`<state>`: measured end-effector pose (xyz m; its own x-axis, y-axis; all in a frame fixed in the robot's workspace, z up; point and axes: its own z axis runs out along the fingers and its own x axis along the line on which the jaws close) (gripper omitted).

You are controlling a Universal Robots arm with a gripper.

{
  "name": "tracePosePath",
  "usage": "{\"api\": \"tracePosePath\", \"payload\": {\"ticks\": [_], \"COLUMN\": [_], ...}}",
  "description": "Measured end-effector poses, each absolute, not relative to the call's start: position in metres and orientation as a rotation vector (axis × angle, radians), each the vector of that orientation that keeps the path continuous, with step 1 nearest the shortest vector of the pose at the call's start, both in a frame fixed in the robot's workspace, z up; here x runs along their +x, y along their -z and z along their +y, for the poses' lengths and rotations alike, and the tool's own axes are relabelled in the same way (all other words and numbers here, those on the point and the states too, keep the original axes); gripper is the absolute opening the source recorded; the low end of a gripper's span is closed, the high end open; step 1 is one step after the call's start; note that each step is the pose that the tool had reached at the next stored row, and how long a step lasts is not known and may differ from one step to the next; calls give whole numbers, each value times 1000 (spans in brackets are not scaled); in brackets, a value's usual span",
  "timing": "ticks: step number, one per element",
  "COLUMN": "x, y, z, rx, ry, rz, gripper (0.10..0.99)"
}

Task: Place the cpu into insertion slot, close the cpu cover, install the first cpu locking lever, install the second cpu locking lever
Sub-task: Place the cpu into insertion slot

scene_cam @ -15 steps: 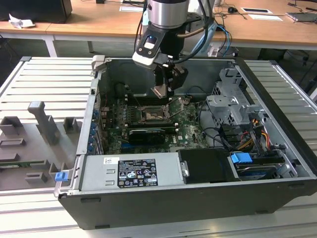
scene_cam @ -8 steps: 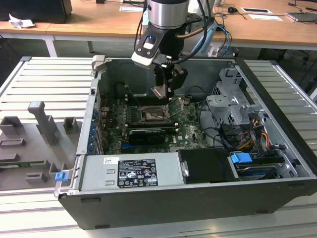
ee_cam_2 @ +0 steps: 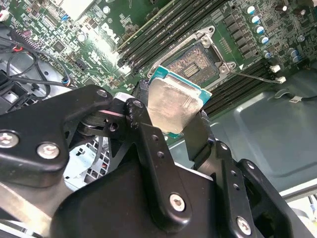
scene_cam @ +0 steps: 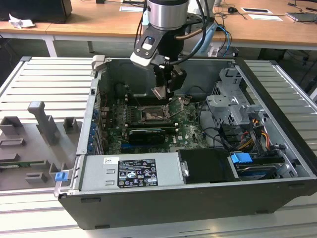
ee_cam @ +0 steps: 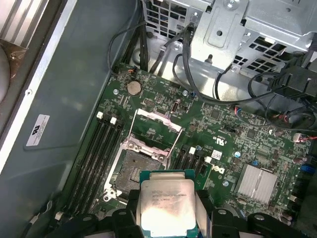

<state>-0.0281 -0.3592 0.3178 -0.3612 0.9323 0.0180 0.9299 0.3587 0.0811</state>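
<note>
My gripper (ee_cam_2: 171, 124) is shut on the cpu (ee_cam_2: 173, 105), a pale silver square chip on a teal-edged base pinched at two opposite edges by the black fingers (ee_cam_2: 144, 130). The chip hangs tilted a little above the green board, just beside the insertion slot (ee_cam_2: 194, 62), whose dark pin field lies bare. In the first wrist view the cpu (ee_cam: 167, 206) sits in front of the slot (ee_cam: 132, 173), and the cpu cover (ee_cam: 157, 116) stands swung open beyond it. In the exterior view the gripper (scene_cam: 162, 93) hovers over the slot (scene_cam: 154, 115) inside the open computer case.
Black memory slots (ee_cam: 96, 158) flank the socket on both sides. A thin wire lever (ee_cam_2: 252, 74) juts out beside it. A long black card (scene_cam: 146, 134), the grey power supply (scene_cam: 129, 171), the metal drive cage (scene_cam: 233, 106) and loose cables (ee_cam: 198, 94) crowd the case.
</note>
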Motion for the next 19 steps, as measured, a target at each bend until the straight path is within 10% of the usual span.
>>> {"api": "tracePosePath", "payload": {"ticks": [19], "x": [-28], "y": [-309], "z": [-359], "rx": [1889], "ry": [-116], "rz": [2464], "gripper": [529]}}
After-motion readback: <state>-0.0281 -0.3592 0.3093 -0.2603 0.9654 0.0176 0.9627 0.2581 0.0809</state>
